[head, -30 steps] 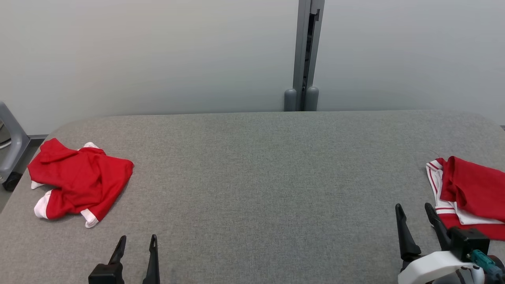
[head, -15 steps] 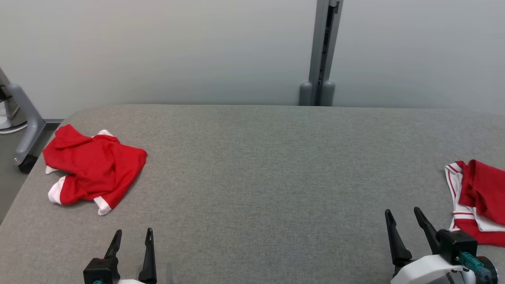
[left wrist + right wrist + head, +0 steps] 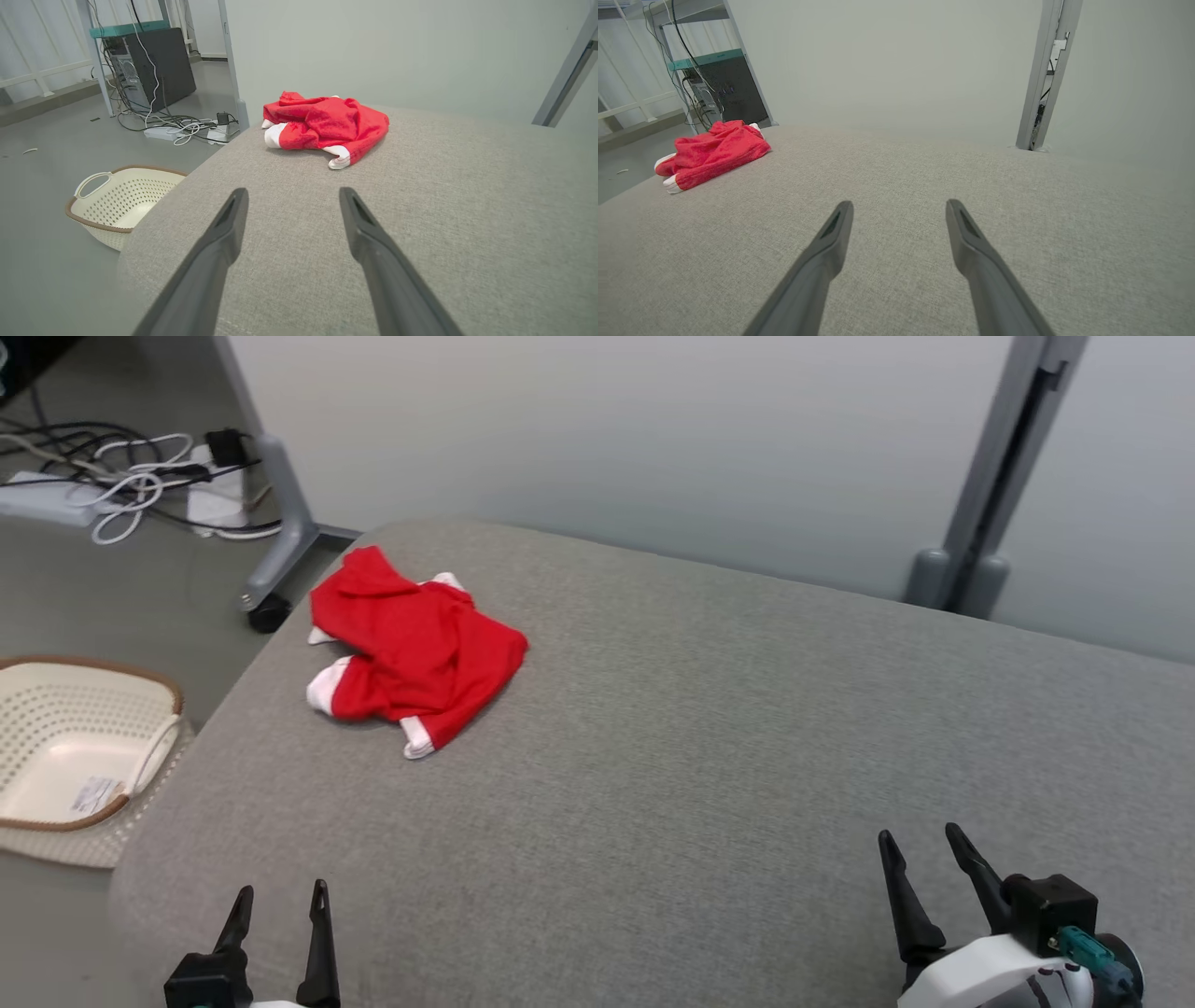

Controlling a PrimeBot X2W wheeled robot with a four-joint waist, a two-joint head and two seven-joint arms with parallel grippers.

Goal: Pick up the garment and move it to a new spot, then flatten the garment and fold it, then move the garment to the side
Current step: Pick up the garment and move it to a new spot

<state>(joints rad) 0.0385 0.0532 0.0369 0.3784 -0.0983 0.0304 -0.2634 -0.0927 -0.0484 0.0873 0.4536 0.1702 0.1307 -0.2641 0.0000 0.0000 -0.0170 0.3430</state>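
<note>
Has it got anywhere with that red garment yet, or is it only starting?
Only starting, it seems. Done: nothing; the garment lies crumpled near the far left corner of the table. In hand: nothing; left pincer and right pincer are open, empty, well short of it. Left: pick up, move, flatten, fold, set aside.

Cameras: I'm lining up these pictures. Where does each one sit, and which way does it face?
Head view: on the robot's head, facing down across the table to the garment; left gripper and right gripper at the bottom.
Left wrist view: on the left wrist, facing the garment and the basket on the floor; own fingers.
Right wrist view: on the right wrist, facing the wall and post; own fingers.
Shared: all show the garment; head and left wrist show the basket.
</note>
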